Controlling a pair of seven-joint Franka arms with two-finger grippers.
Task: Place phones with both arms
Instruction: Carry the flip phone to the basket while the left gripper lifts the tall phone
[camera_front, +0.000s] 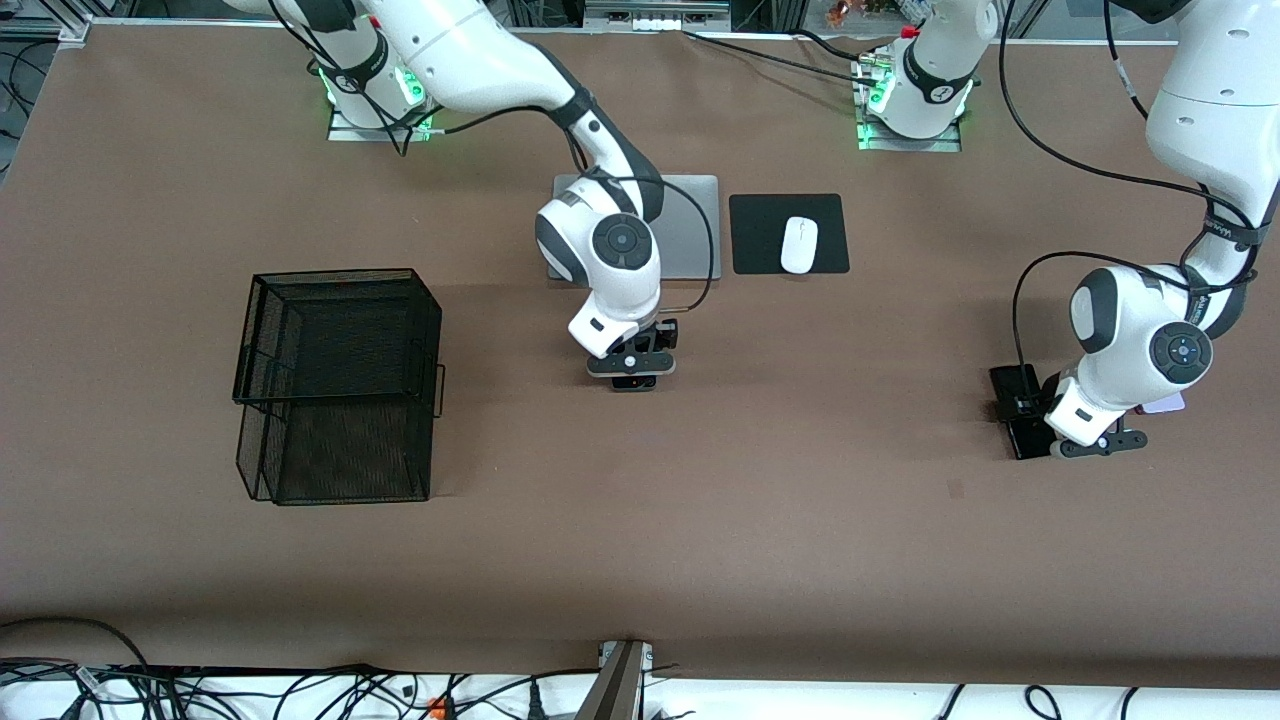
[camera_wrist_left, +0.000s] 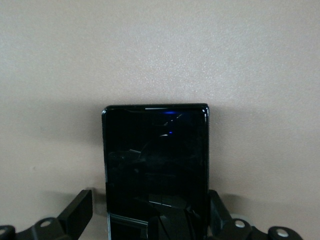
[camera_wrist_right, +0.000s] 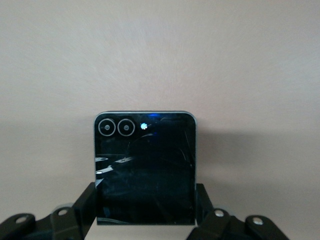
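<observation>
Right pincer (camera_front: 633, 378) is a little above the table (camera_front: 760, 520) mid-span, just nearer the front camera than the laptop (camera_front: 690, 230). Its fingers (camera_wrist_right: 86, 205) are clamped on both edges of the folded phone (camera_wrist_right: 145, 167). In the front view the wrist covers nearly all of that phone; only a dark sliver shows under the pincer. In the right wrist view it is held a little above the table, two lens rings at the end away from the pincer, its near end cut off by the frame edge.

Left pincer (camera_front: 1040, 425) is low at the left arm's end of the table, spread fully wide and straddling the slim phone (camera_wrist_left: 156, 170). Fingers (camera_wrist_left: 79, 212) sit just beside its long edges; can't tell whether they touch. Nothing is gripped. The pincer end of that phone is cut off by the frame edge in the left wrist view; in the front view only part shows past the wrist.

Lilac phone (camera_front: 1165, 404): only a corner peeks out from under the left arm's wrist, so its pose is unreadable.

Mesh basket (camera_front: 340, 385) sits toward the right arm's end of the table, well apart from both pincers. Can't make out anything inside it through the mesh.

Mouse (camera_front: 799, 244) is on a black pad (camera_front: 760, 235) beside the laptop.
</observation>
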